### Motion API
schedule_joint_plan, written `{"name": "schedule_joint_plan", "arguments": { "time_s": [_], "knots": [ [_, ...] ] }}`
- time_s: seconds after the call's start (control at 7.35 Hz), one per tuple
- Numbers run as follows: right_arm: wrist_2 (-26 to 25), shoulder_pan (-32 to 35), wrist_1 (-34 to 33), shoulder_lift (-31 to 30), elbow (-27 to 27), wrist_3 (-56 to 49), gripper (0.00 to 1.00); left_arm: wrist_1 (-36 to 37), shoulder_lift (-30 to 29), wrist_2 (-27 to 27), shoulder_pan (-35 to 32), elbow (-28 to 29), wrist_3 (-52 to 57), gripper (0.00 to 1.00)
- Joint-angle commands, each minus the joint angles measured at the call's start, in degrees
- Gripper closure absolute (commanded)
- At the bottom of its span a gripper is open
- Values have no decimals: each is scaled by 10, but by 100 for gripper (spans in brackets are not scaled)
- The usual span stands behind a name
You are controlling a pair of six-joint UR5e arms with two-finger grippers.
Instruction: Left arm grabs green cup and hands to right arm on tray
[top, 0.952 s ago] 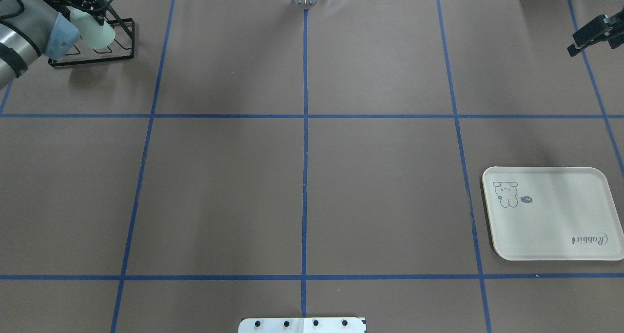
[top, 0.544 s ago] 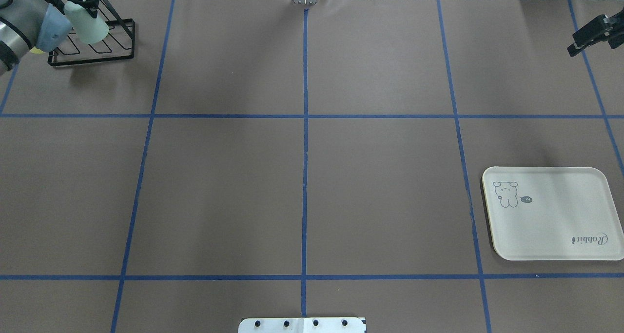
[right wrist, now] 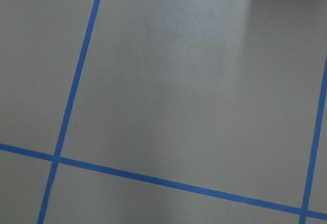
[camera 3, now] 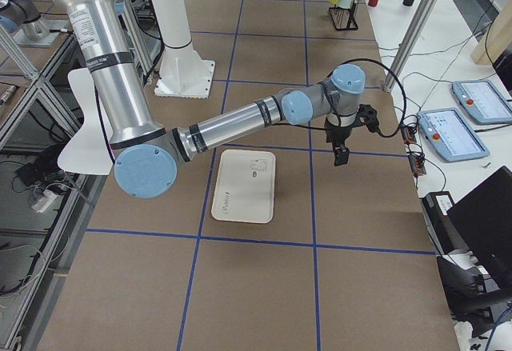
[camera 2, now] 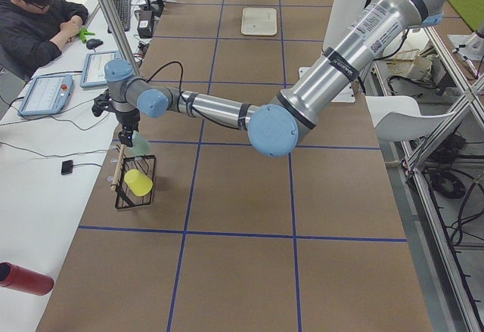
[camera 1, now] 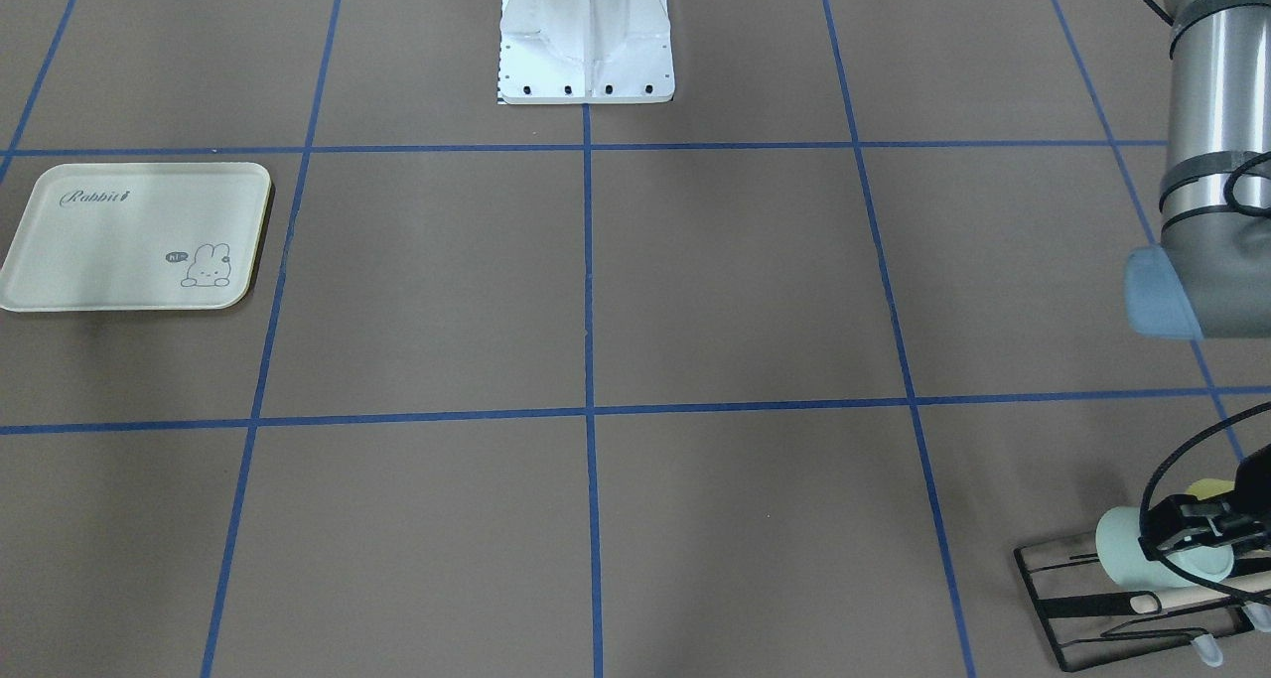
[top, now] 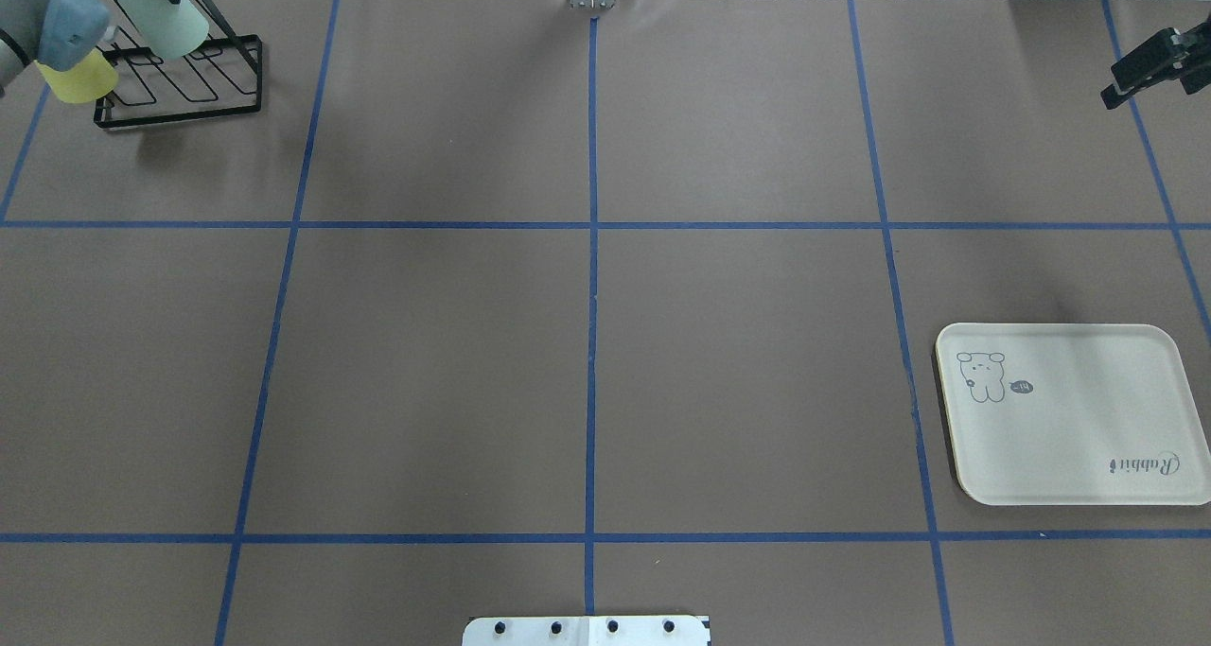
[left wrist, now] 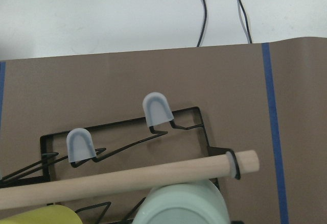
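Note:
The pale mint-green cup point(top: 163, 24) is held on its side over the far end of the black wire rack point(top: 203, 93) at the far left corner. My left gripper point(camera 1: 1203, 534) is shut on the cup point(camera 1: 1124, 549). In the left wrist view the cup's rim point(left wrist: 180, 207) shows at the bottom edge, under a wooden dowel point(left wrist: 127, 180). The cream Rabbit tray point(top: 1064, 419) lies near the right front and holds nothing. My right gripper point(top: 1118, 90) hangs over the far right edge, away from the tray. It is open.
A yellow-green cup point(top: 80, 80) sits at the rack's left end, beside the left wrist's blue cap point(top: 68, 22). The rack has pale blue capped prongs point(left wrist: 157, 110). An operator point(camera 2: 38, 14) sits beyond the table's far edge. The robot's base plate point(top: 587, 630) is at the front middle.
My left gripper has carried the green cup up and toward the table's far left corner. The wrist has pulled back, so the yellow-green cup now shows. The right arm has not moved.

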Motion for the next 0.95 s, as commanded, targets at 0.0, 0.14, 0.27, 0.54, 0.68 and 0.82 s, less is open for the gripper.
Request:
{"name": "schedule_joint_plan", "arguments": {
  "time_s": [0.0,0.14,0.27,0.54,0.68,0.82],
  "knots": [
    [0,0,0,0,0,0,0,0,16,-20,-8,-26,0,100],
    [0,0,0,0,-1,-1,0,0,21,-38,-16,-41,0,100],
    [0,0,0,0,-1,0,0,0,31,-57,-27,-55,0,100],
    [1,0,0,0,0,0,0,0,69,-93,-33,-104,0,100],
    [2,0,0,0,0,9,0,-1,76,-128,-35,-116,-1,100],
    [10,-1,0,3,2,26,0,-8,79,-153,-41,-122,-11,100]
  ]
}}
